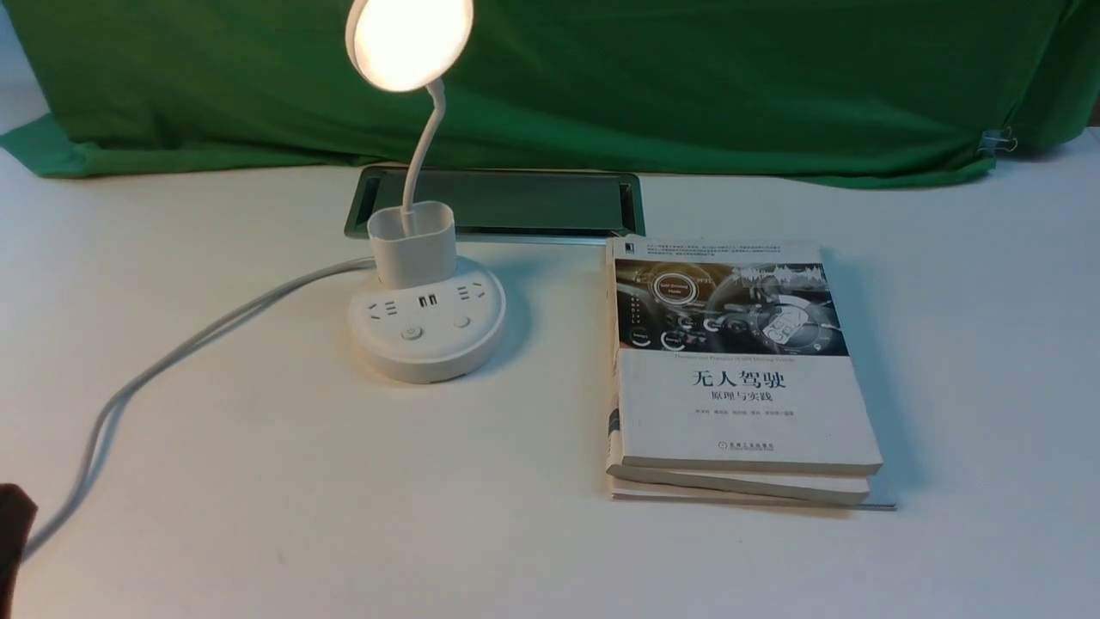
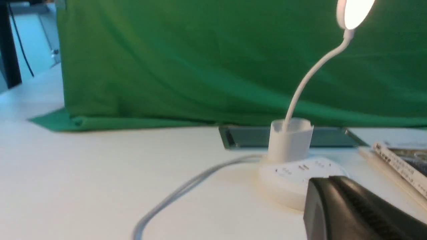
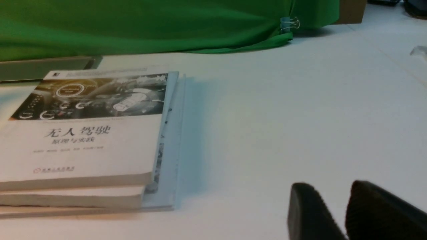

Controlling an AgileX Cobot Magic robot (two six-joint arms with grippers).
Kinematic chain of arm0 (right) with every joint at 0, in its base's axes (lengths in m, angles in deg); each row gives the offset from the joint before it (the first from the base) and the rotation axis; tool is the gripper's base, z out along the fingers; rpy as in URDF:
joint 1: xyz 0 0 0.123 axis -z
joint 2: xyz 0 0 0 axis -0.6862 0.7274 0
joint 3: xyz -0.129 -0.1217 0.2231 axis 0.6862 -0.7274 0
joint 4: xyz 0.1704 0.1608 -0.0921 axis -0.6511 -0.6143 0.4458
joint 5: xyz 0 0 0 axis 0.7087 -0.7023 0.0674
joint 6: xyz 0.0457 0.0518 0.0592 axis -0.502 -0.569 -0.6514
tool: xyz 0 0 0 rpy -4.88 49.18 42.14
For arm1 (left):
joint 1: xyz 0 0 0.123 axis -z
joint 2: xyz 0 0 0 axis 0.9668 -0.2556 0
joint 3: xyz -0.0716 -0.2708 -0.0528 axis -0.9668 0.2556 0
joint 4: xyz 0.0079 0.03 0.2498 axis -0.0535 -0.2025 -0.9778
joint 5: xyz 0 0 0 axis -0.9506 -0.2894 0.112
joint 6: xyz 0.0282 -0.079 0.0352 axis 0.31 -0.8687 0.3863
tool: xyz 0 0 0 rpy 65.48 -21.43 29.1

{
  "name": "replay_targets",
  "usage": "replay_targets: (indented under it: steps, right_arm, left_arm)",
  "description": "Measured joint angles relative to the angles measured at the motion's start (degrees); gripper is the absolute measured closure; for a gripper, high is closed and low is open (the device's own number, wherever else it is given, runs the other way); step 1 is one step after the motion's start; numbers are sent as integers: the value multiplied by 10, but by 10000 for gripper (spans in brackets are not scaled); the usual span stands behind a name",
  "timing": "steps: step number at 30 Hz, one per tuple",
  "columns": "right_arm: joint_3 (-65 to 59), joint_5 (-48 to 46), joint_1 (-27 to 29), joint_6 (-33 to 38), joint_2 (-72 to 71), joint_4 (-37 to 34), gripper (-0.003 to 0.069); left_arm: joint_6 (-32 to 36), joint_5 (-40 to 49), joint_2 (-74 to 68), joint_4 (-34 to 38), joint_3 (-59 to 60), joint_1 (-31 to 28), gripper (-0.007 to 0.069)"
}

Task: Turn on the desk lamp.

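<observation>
Two end effectors sit low at our near edge: the left end effector (image 2: 337, 200), fingers pressed together, just short of the desk lamp (image 1: 427, 331), its head lit; the right end effector (image 3: 337, 213), slightly spread, to the right of the books (image 1: 739, 378), well apart

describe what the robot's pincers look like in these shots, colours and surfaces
Only the finger ends show. The left pincer is black plastic with a smooth rounded outer edge and a finely ribbed inner face. The right pincer has two dark, matte fingers with rounded tips and a grainy texture. No cables, markings or arm links are visible.
</observation>
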Motion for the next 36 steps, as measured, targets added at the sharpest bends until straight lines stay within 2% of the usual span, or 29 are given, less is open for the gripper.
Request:
replay_targets:
  steps: [6,14,36]
  right_arm:
    - [0,0,0,0,0,0,418]
    - [0,0,0,0,0,0,418]
    - [0,0,0,-1,0,0,418]
  left_arm:
    - [-17,110,2,9,2,0,623]
    - [3,115,2,22,2,0,623]
    - [6,114,2,22,2,0,623]
